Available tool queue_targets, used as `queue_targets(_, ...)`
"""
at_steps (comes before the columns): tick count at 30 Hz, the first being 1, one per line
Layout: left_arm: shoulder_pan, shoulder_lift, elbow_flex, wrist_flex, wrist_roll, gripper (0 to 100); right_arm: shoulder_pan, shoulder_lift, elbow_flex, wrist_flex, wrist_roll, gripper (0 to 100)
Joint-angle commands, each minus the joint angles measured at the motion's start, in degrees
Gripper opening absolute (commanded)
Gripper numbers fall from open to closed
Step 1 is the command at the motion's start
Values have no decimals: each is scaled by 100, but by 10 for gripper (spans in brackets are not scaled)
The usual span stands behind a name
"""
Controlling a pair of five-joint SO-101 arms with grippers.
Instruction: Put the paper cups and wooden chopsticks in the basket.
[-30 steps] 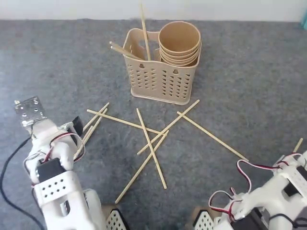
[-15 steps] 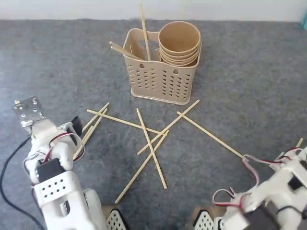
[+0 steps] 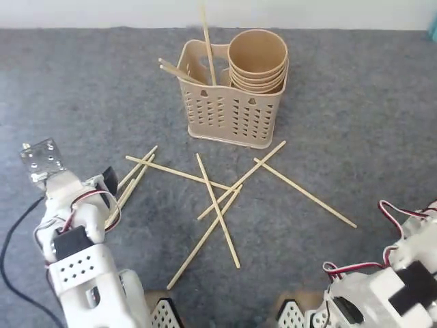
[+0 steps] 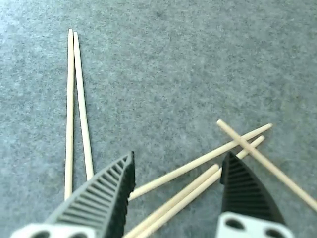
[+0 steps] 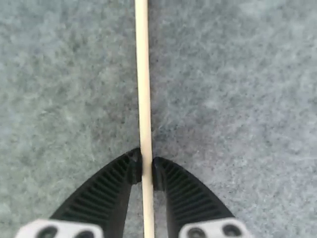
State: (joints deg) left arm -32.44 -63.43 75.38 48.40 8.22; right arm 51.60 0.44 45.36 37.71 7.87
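right gripper [image 5: 147,159] pinches a chopstick [image 5: 142,74]. left gripper [image 4: 179,158] gapes over loose sticks [image 4: 198,162], near left. cups [image 3: 257,58] sit in the basket [image 3: 232,113].

grey felt table [image 3: 355,102] w/ scattered wooden chopsticks [image 3: 217,208] & basket [image 3: 232,113] toward far edge

Beige perforated basket [image 3: 232,116]; tan cups [image 3: 257,53]; pale chopsticks [image 3: 307,195]; grey mat [image 3: 362,102].

You have bright, even light all over the grey mat [image 3: 355,102], and it seems to come from above. Shadows are soft and weak. A thin dark edge sits under the basket [image 3: 232,113]. In the right wrist view, a faint shade hugs the chopstick [image 5: 143,99].
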Motion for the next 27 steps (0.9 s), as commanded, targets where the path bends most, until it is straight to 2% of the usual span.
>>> queue_targets(1,-9,-79,-84,-97,-62,266,242,-4,-167,426,35,9)
queue_targets(8,-26,-88,-400,325,-62,265,286,-2176,-229,2237,404,9)
queue_targets(14,-387,-79,-848,563,-62,265,268,-4233,-9,3389,440,8)
queue_targets(21,-712,88,-1033,527,-53,265,48,-6237,862,3670,440,8)
queue_targets(27,-1046,1776,-2026,527,-35,265,-435,-7029,1108,3776,448,8)
